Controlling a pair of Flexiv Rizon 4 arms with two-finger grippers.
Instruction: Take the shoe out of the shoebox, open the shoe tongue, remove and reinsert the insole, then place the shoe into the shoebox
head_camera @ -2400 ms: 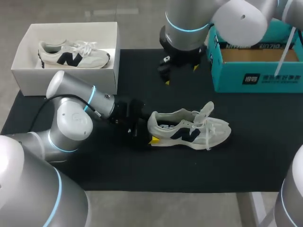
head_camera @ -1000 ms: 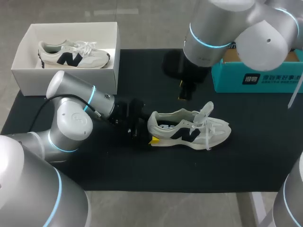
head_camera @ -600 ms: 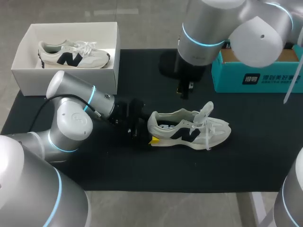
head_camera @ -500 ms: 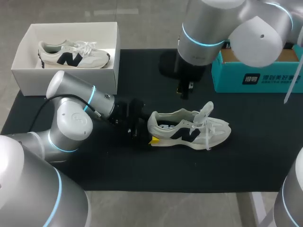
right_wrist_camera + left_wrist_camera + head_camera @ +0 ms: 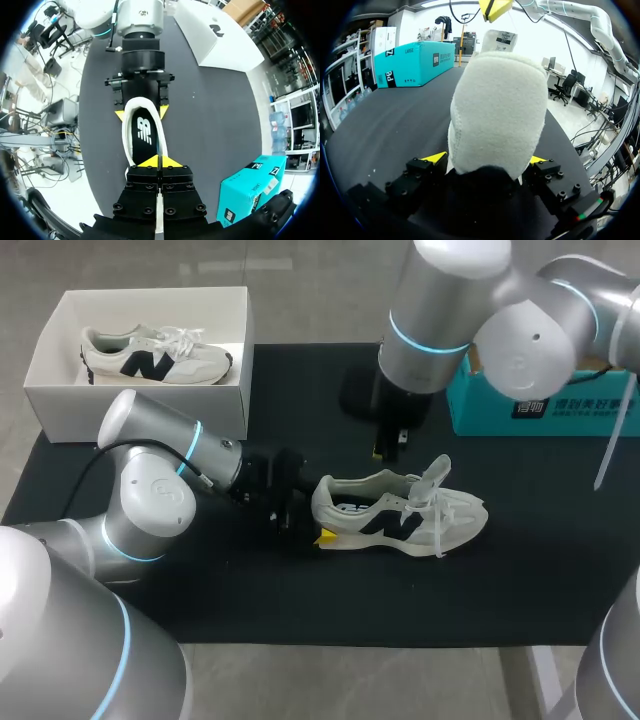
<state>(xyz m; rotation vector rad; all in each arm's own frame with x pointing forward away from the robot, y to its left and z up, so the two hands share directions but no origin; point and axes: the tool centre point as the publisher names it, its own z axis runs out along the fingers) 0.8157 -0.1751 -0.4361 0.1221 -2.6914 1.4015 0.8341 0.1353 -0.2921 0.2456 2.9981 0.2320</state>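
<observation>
Progress looks roughly a third through. One shoe (image 5: 400, 512) is already out of its box and stands on its sole on the black table mat (image 5: 300, 600), toe towards my right. My left gripper (image 5: 318, 523), nearest the camera, is clamped on the heel, one yellow tip pressed against each side, and holds the shoe steady. The tongue (image 5: 437, 472) appears to stand up and away from the laces, so I judge the opening step done or nearly so. In the right wrist view the dark insole (image 5: 144, 132) sits flat inside the shoe. That means taking it out, putting it back and boxing the shoe are all left to do.

Just beyond the shoe, my right gripper (image 5: 390, 443) hangs above the mat, apart from the shoe. Its two yellow tips are pressed together with nothing between them. In its own view it is lined up over the shoe's mouth, which suggests the insole is its next target. It would need to part its fingers first.

At the far left stands the white shoebox (image 5: 140, 400), lidless, with a second matching shoe (image 5: 155, 353) lying on its side inside. At the far right sits a teal box (image 5: 560, 405). A plain brown inner surface shows, and the right arm hides part of the box.
</observation>
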